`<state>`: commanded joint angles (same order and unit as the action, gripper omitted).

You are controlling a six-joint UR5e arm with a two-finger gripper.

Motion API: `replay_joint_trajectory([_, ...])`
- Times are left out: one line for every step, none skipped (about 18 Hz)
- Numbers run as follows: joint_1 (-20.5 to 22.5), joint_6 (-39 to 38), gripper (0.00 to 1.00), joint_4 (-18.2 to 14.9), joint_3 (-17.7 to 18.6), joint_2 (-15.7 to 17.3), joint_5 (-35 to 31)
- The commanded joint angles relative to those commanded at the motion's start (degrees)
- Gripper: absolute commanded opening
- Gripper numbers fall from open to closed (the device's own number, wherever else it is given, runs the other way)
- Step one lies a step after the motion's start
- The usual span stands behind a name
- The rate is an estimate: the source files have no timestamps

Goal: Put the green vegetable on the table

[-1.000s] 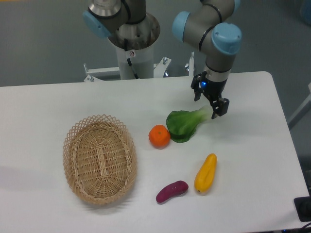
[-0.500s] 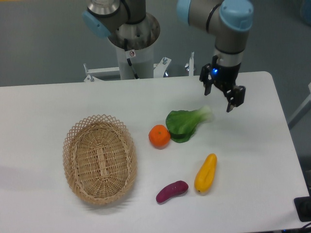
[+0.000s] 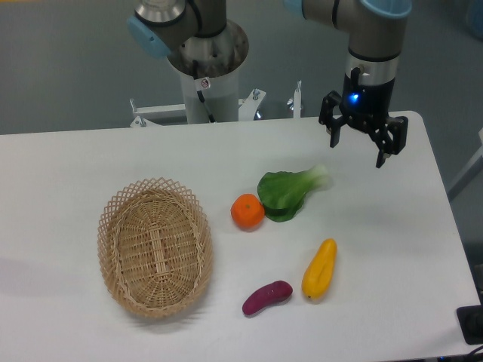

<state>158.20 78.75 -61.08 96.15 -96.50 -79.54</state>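
Observation:
The green vegetable (image 3: 288,192) lies flat on the white table (image 3: 90,158), near the middle, its dark crinkled leaf toward the orange and its pale stalk pointing up and right. My gripper (image 3: 359,149) hangs above the table to the right of the stalk, clear of it. Its two black fingers are spread wide apart and nothing is between them.
An orange (image 3: 247,212) touches the leaf's left side. A yellow elongated vegetable (image 3: 319,268) and a purple eggplant piece (image 3: 267,296) lie nearer the front. An oval wicker basket (image 3: 154,246) stands at the left. The robot's base column (image 3: 204,68) rises behind the table.
My gripper has lifted off the stalk and moved up and to the right, open. The green vegetable stays where it was on the table.

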Motion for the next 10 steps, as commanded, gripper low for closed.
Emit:
replay_joint_trajectory([-0.26, -0.09, 1.0, 0.0, -0.09, -0.09, 0.0])
replay_joint_trajectory([-0.61, -0.09, 1.0, 0.0, -0.35, -0.52, -0.09])
replay_joint_trajectory([-0.7, -0.09, 1.0, 0.0, -0.35, -0.7, -0.09])
replay_joint_trajectory([-0.79, -0.18, 1.0, 0.0, -0.35, -0.7, -0.17])
replay_joint_trajectory([-0.79, -0.18, 1.0, 0.0, -0.35, -0.79, -0.18])
replay_joint_trajectory([-0.79, -0.44, 1.0, 0.0, -0.44, -0.79, -0.18])
replay_joint_trajectory([-0.79, -0.53, 1.0, 0.0, -0.44, -0.88, -0.26])
replay_joint_trajectory([-0.88, -0.53, 1.0, 0.0, -0.7, -1.05, -0.35])
replay_joint_trajectory([-0.88, -0.53, 1.0, 0.0, -0.71, -1.14, -0.35])
replay_joint_trajectory([-1.14, -0.62, 1.0, 0.0, -0.71, -1.14, -0.35])
